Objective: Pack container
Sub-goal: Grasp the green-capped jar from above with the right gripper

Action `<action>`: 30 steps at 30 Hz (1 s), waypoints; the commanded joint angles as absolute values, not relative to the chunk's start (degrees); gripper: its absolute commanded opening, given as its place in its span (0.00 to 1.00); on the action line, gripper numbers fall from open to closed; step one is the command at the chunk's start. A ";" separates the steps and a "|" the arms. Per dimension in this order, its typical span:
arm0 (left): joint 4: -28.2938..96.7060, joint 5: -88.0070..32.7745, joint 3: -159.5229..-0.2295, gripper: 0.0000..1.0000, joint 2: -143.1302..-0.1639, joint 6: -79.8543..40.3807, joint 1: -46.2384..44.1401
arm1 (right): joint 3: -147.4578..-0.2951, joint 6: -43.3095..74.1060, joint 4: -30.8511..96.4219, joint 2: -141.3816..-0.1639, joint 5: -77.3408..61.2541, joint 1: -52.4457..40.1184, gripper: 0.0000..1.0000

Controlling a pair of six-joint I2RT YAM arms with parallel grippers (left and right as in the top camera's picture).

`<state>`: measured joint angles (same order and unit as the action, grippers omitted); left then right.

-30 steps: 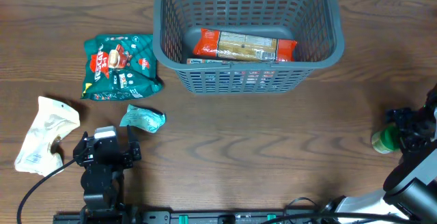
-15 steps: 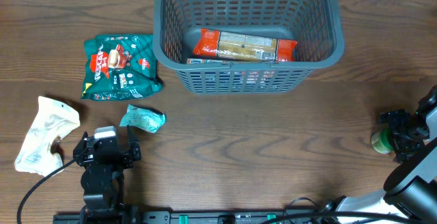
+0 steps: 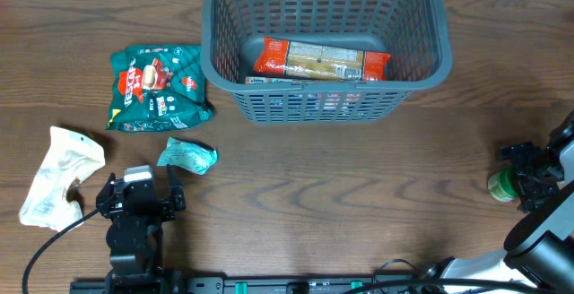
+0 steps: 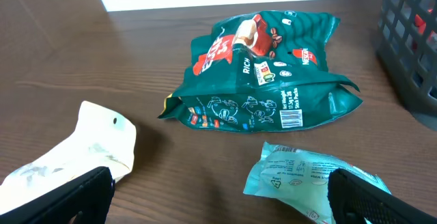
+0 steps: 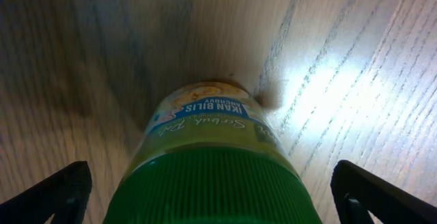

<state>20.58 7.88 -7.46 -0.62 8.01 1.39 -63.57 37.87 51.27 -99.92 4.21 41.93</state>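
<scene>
Dark wood worktop (image 3: 359,186) under the overhead view. At its far edge, around the middle: the container (image 3: 309,104), upright and open at the top, with one long red-and-tan packet (image 3: 321,60) lying flat on its bottom by the near wall. Left of the container, just beside its wall, a dark green coffee bag (image 3: 157,88), flat, printed face up. Nearer than the bag, close to it but apart, a small pale teal packet (image 3: 187,155). Farther left, a crumpled white packet (image 3: 58,176), well apart from the container. Left gripper (image 3: 142,182) held well up at the near left of the worktop, between the white packet and the teal one, jaws spread wide and holding nothing. From the left wrist, black fingertips (image 4: 68,197) at both lower corners, all three loose packets ahead on the wood. Right gripper (image 3: 522,176) at the near right edge, well apart from the container, likewise spread wide, straddling a small green-lidded jar (image 3: 500,185). From the right wrist, lid filling the lower middle, label reading IKAN BILIS, fingertips (image 5: 54,193) far out to either side and clear of the jar.
</scene>
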 commanded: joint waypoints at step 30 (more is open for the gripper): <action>20.86 8.12 -6.31 0.98 -0.23 8.97 1.15 | -57.74 29.85 44.07 -99.59 -1.96 40.58 0.01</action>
